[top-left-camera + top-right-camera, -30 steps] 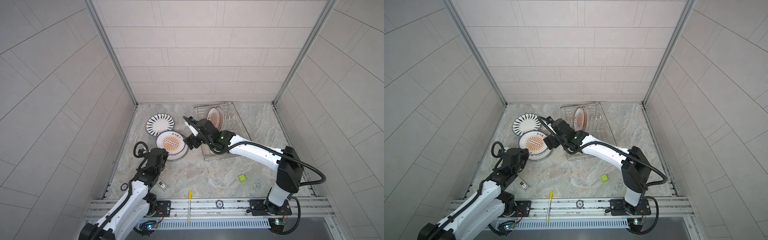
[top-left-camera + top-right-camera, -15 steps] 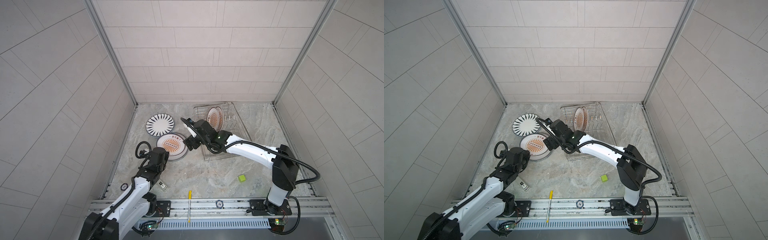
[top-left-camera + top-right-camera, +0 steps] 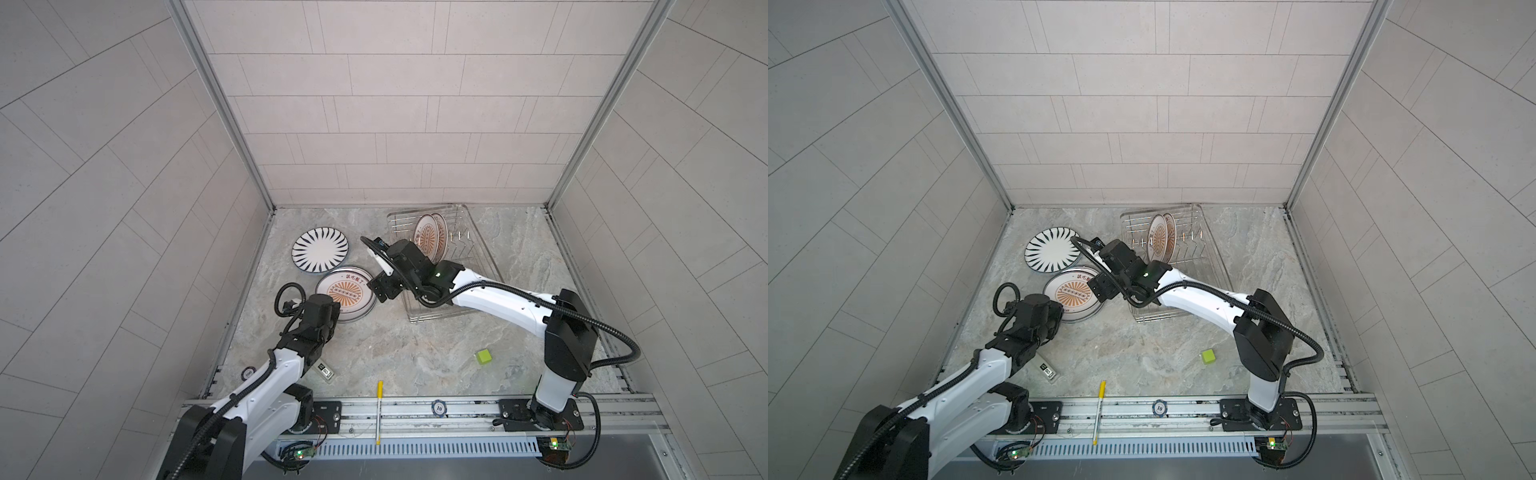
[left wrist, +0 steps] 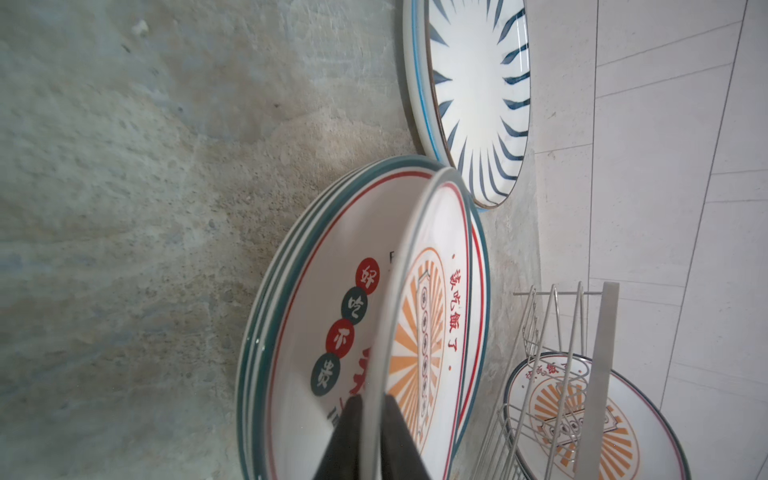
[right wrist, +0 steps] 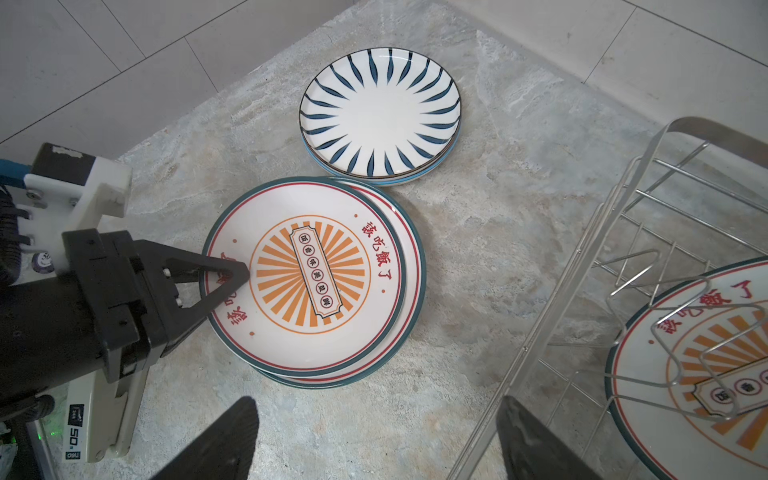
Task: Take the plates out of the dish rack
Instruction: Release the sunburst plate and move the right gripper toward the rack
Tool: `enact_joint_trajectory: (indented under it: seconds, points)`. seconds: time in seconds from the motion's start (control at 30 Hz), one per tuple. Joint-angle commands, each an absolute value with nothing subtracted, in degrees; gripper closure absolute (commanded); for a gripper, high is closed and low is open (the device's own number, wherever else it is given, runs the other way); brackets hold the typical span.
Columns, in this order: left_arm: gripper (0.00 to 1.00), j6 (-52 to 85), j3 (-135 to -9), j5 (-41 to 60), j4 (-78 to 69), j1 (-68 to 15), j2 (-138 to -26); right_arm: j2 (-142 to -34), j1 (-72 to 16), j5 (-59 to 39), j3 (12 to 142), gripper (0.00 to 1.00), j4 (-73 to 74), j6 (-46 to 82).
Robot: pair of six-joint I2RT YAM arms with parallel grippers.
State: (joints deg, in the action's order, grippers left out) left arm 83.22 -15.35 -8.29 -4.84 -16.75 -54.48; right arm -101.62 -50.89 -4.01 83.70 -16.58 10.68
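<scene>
One sunburst plate [image 5: 307, 282] atop stack [image 5: 413, 270], rim w/in left claw [image 4: 372, 401].

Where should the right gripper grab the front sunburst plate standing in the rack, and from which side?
Probably the upper rim of the front sunburst plate, coming from above, the right gripper straddling its thin edge. It stands on edge between the dish rack prongs, another plate close behind it.

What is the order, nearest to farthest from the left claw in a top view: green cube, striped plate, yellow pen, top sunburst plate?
1. Top sunburst plate: the left claw straddles its rim.
2. Striped plate: just beyond, farther back.
3. Yellow pen: toward the front, across the rail.
4. Green cube: far to the right.
</scene>
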Motion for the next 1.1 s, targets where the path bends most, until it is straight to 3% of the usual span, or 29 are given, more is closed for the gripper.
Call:
enact_joint_trajectory:
  seconds: [0.0,0.13,0.23,0.4,0.5,1.07]
  points:
    - [0.75,84.33,-14.60,-8.92,-7.24,-16.27,-54.75,-101.92,-51.24,-3.78,84.29,0.09,-17.07,9.93]
    - [0.68,83.28,-14.49,-9.45,-6.97,-16.28,-54.30,-101.92,-51.24,-3.69,84.20,0.09,-16.96,10.02]
    - [0.50,82.31,-14.65,-10.34,-6.27,-16.29,-53.82,-101.88,-51.24,-3.60,84.20,0.09,-16.96,10.11]
    - [0.45,80.94,-15.18,-11.56,-5.05,-16.29,-54.01,-101.69,-51.24,-3.30,84.03,0.09,-16.92,10.20]
    - [0.36,79.46,-15.55,-12.04,-5.07,-16.21,-54.38,-101.66,-51.24,-3.08,84.02,0.09,-16.96,10.25]
    - [0.33,75.28,-16.52,-16.04,-4.29,-16.28,-55.54,-100.74,-51.22,-2.11,83.16,0.10,-16.79,10.20]
